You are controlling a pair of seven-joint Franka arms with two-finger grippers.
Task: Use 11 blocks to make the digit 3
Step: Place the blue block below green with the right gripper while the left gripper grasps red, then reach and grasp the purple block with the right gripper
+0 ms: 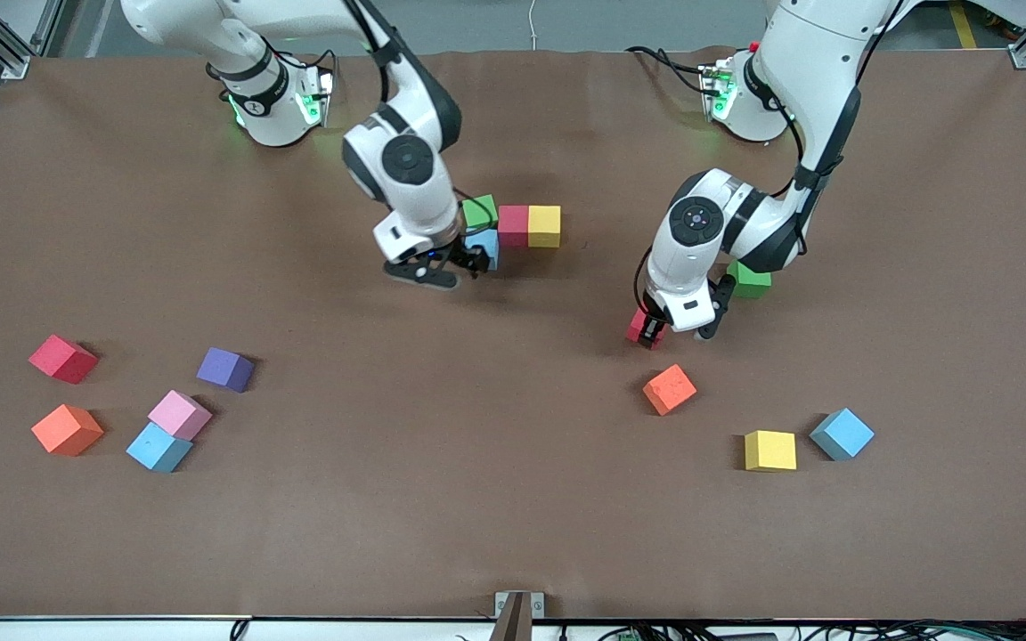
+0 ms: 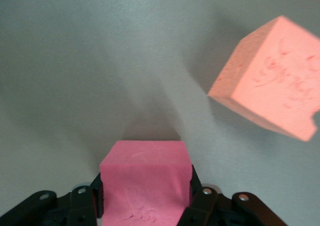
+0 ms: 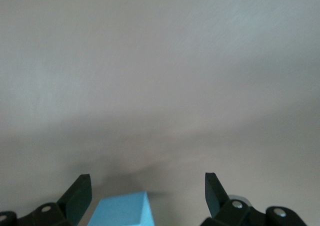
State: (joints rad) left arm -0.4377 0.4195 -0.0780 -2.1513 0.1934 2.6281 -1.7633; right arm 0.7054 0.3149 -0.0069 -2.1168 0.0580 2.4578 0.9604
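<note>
I see the left gripper (image 1: 653, 331) clamped on a red block (image 2: 145, 178) at table level, an orange block (image 1: 669, 389) just beside it. The right gripper (image 1: 447, 264) stands with fingers (image 3: 79, 193) apart over a light blue block (image 3: 124, 209), which adjoins the green block (image 1: 480, 211), red and yellow row.

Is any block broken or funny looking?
Yes. The orange block near the left hand has a small notch missing from one corner and scuff marks on its face. It also lies turned at an angle on the table. The red block in that hand looks whole.
</note>
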